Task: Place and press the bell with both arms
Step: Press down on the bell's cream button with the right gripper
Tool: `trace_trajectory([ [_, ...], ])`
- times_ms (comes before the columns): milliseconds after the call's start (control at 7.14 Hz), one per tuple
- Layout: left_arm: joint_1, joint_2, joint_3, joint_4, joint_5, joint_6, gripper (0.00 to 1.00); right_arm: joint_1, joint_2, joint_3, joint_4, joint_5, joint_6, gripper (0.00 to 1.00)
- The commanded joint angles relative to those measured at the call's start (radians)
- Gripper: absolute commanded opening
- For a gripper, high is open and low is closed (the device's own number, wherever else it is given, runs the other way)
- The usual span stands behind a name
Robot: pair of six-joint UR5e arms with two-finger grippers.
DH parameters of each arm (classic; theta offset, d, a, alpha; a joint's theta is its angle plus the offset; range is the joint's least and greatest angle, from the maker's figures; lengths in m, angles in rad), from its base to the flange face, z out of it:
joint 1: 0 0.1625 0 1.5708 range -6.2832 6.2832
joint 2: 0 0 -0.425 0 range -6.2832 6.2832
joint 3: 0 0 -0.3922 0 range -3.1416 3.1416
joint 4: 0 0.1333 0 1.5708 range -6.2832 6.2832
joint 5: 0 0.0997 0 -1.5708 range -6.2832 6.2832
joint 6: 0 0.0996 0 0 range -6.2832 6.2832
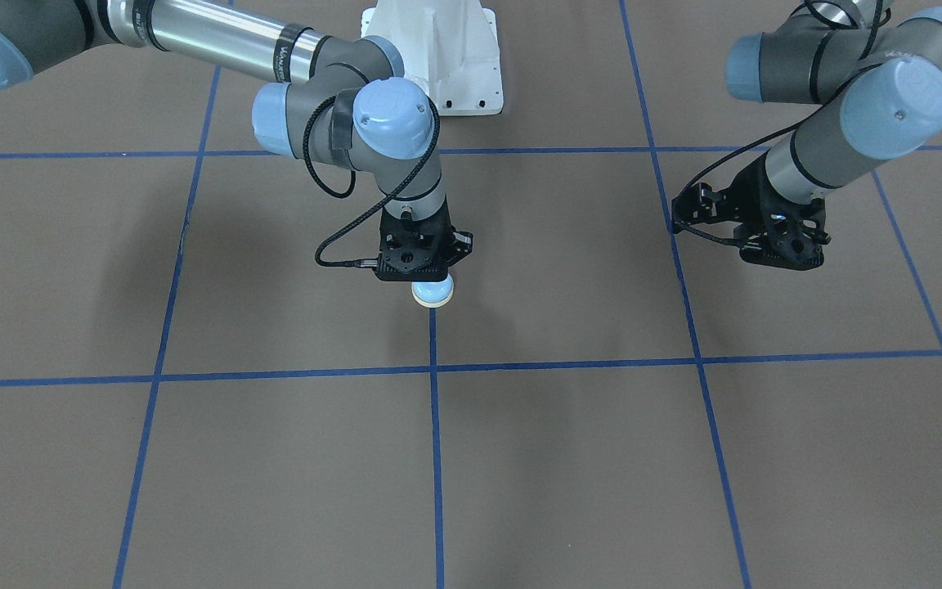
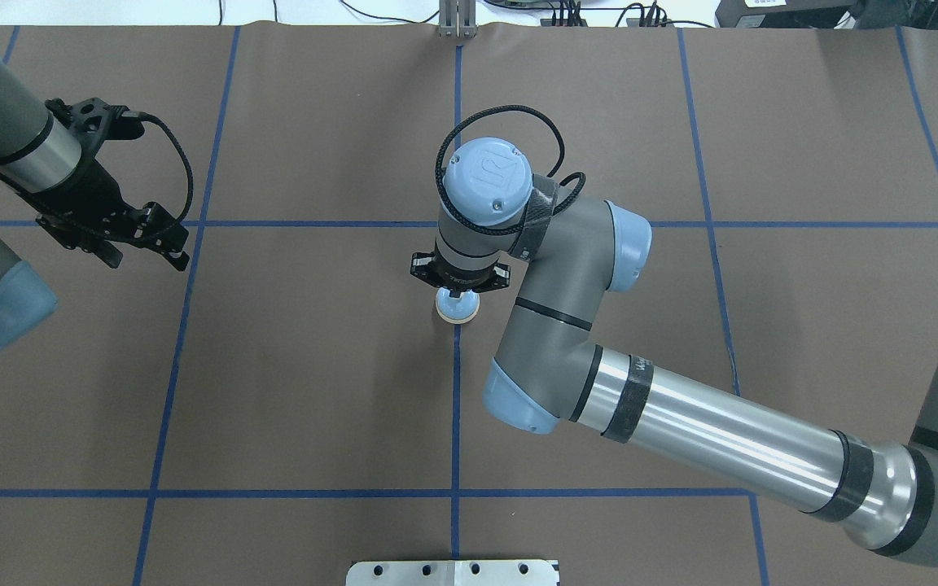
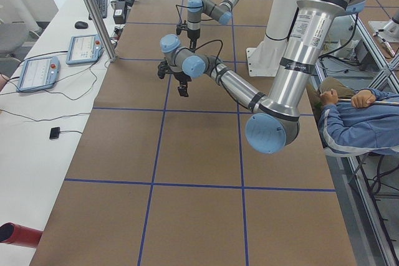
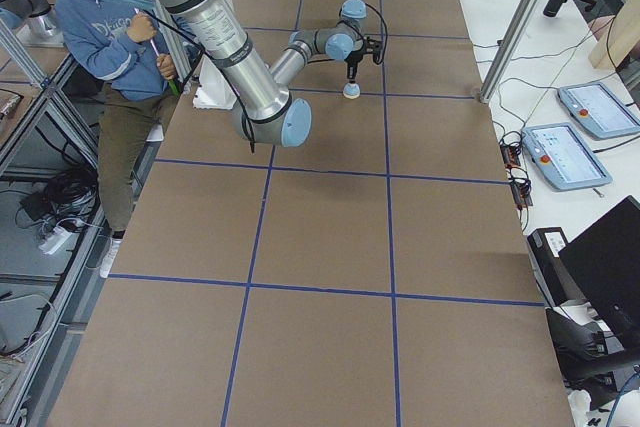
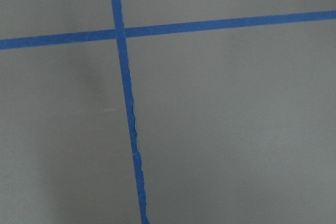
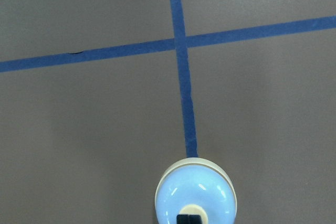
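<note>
The light-blue bell (image 1: pixel 433 290) with its cream base stands on the brown table, on a blue tape line near the middle. It also shows in the overhead view (image 2: pixel 457 308) and at the bottom of the right wrist view (image 6: pixel 195 195). My right gripper (image 2: pixel 458 299) points straight down over it. Its black fingertips (image 6: pixel 189 219) are together on the cream button on top. My left gripper (image 2: pixel 147 256) hangs open and empty over bare table far to the side, also in the front view (image 1: pixel 782 258). The left wrist view shows only table and tape.
Blue tape lines (image 2: pixel 456 407) split the brown table into squares. The white pedestal base (image 1: pixel 438 57) stands at the robot's side. A person in blue (image 4: pixel 105 37) sits beside the table. Tablets (image 3: pixel 37 73) lie on the white side bench.
</note>
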Motion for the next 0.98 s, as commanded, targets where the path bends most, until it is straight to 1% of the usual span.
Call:
trace_trajectory([
  [0,0.001,-0.001,-0.002,0.0,0.0,-0.001,0.98,0.001,0.0,-0.015,0.001,0.001,-0.005,0.0],
  [140,0.001,-0.001,-0.002,0.0,0.0,-0.001,0.98,-0.001,0.002,-0.038,0.004,0.001,-0.006,0.0],
  [280,0.001,-0.001,-0.002,0.0,0.0,-0.001,0.98,0.001,0.005,-0.026,0.003,0.011,-0.008,0.0],
  [420,0.001,-0.001,-0.003,0.0,0.0,-0.001,0.98,0.023,0.008,-0.017,0.003,0.057,-0.008,0.0],
  [561,0.001,-0.001,-0.005,0.0,0.0,-0.002,0.98,0.048,-0.003,0.02,-0.003,0.089,-0.008,0.0],
  [701,0.001,-0.001,-0.006,0.0,0.0,-0.004,0.98,0.071,-0.059,0.101,-0.009,0.111,-0.008,0.0],
  [841,-0.001,0.001,-0.009,0.0,0.0,-0.002,0.98,0.105,-0.155,0.225,-0.035,0.117,-0.011,0.0],
])
